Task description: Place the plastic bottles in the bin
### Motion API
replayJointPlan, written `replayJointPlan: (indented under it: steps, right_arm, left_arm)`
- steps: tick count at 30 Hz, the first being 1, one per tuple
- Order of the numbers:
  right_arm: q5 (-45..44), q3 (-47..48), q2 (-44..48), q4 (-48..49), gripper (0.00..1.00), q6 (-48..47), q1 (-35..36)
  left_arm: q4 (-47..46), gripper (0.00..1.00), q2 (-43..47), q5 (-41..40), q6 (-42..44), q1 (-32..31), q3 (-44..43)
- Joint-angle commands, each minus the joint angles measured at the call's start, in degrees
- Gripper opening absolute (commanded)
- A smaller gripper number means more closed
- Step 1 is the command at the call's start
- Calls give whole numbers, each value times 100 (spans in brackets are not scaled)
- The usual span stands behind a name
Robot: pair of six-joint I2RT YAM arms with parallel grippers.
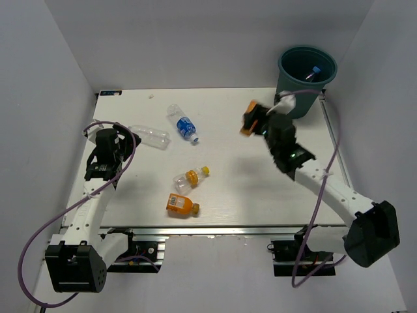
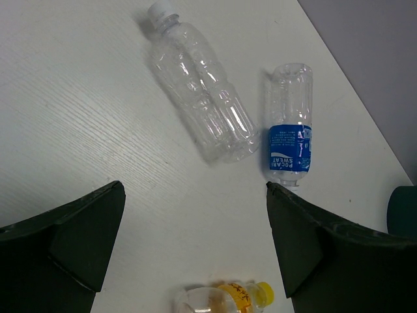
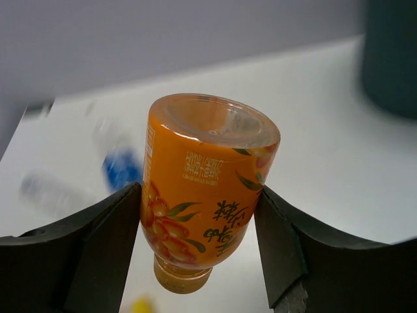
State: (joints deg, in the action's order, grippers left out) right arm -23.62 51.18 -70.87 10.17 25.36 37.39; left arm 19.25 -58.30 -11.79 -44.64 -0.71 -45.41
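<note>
A white tabletop (image 1: 234, 186) with a fine streaked grain sits inside a booth of plain pale grey walls (image 1: 195, 39) that close it in on the left, far and right sides. A metal rail (image 1: 208, 229) runs along its near edge, where the two arm bases are bolted.

The dark teal bin (image 1: 293, 81) stands at the far right corner, and a bottle with a blue cap (image 1: 315, 71) lies inside it. Just left of the bin, the right pincer (image 3: 199, 195) pinches an orange bottle (image 1: 249, 118) between both fingers, with its cap pointing down.

The left pincer (image 2: 195, 189) is spread wide and holds nothing, near the left edge. Ahead of it, a plain clear bottle (image 1: 148, 136) and a blue-labelled bottle (image 1: 183, 123) lie side by side, close but apart. Nearer the near edge lie a small clear bottle with a yellow cap (image 1: 190, 177) and another orange bottle (image 1: 180, 206).
</note>
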Motion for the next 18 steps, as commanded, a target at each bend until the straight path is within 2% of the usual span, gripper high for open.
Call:
replayJointPlan:
  steps: [1, 3, 4, 6, 10, 13, 14, 16, 17, 18]
  right_arm:
    - [-424, 927, 135, 343, 28, -1153, -1179]
    - [-539, 1279, -205, 810, 28, -1480, -1775]
    - [-521, 1785, -373, 811, 29, -1560, -1987]
    - [-460, 2376, -1003, 706, 30, -1692, -2531]
    - [-22, 4429, -2297, 214, 32, -1570, -3368]
    - [270, 5408, -3308, -103, 44, -1596, -3668]
    - [270, 6012, -3554, -173, 54, -1657, -3668]
    - [61, 6578, -4240, -435, 67, -1877, -3668]
    - [-19, 7094, -4468, -533, 82, -1930, -3677]
    - [-55, 7290, -4827, -578, 88, -2078, -3842]
  left_arm:
    - [0, 98, 12, -95, 17, -8, 6]
    - [-8, 98, -14, -95, 17, -8, 14]
    - [-35, 98, -32, -78, 8, -17, 23]
    - [-61, 98, -111, 10, 17, -17, 41]
    - [-26, 98, -234, -42, 35, -17, 41]
    - [53, 98, -313, -95, 52, -17, 6]
    - [70, 98, -331, -130, 43, -26, -3]
    - [114, 98, -401, -104, 8, -26, 14]
    - [149, 98, -427, -34, -18, -34, 6]
    - [263, 98, -462, 45, -44, -34, -3]
